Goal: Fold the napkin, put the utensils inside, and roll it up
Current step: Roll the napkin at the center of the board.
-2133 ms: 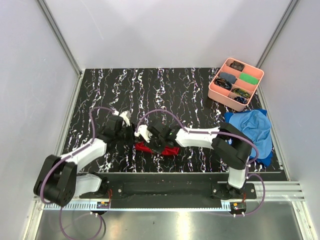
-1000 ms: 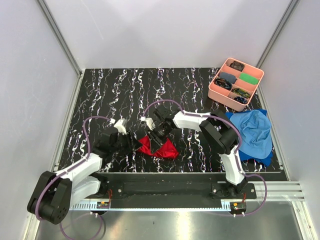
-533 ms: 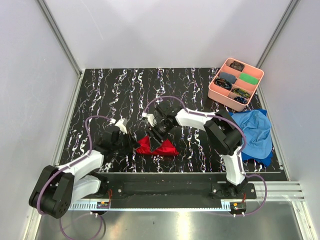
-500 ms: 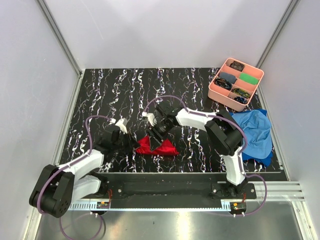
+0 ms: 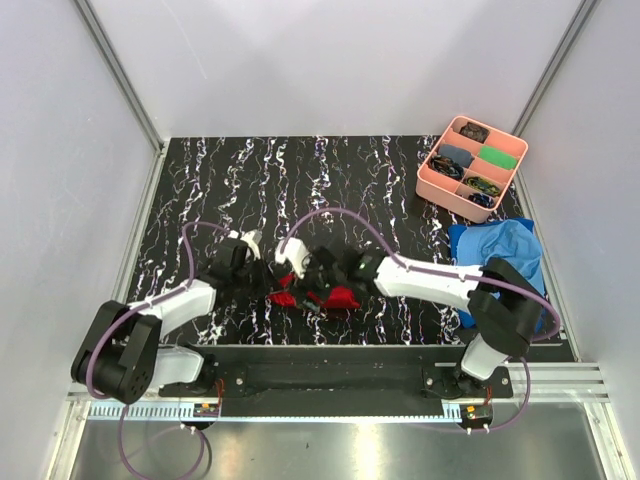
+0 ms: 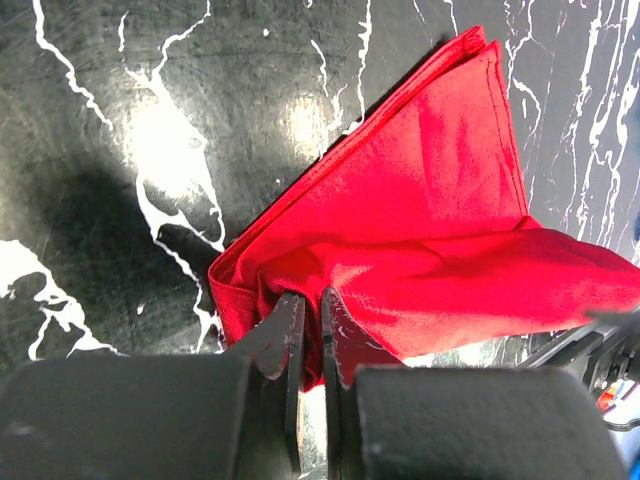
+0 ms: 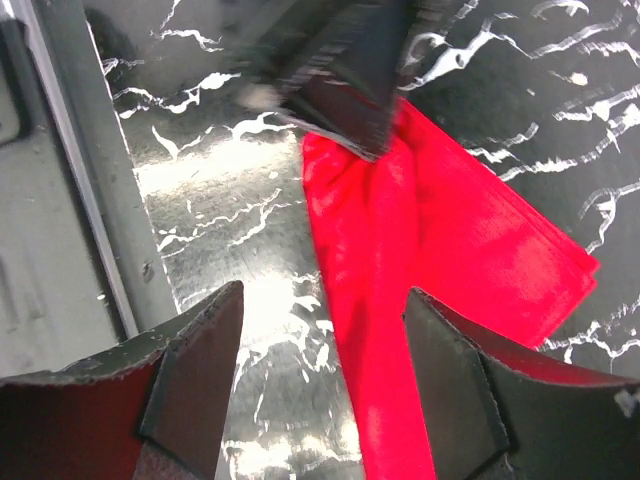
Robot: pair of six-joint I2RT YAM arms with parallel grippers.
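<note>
step: fold napkin (image 6: 420, 230) | left claw (image 6: 308, 310) clamped on its left end | right claw (image 7: 320, 340) apart above | next: right pinches, folds

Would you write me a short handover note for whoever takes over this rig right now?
Left gripper: shut on an edge of the napkin.
Right gripper: open over the napkin, holding nothing.
Napkin: folded in layers, lying on the table between the two arms.
Utensils: none in view.
Under way: the folding, as it seems.
Left: finish folding the napkin, lay the utensils inside, then roll it up.
</note>
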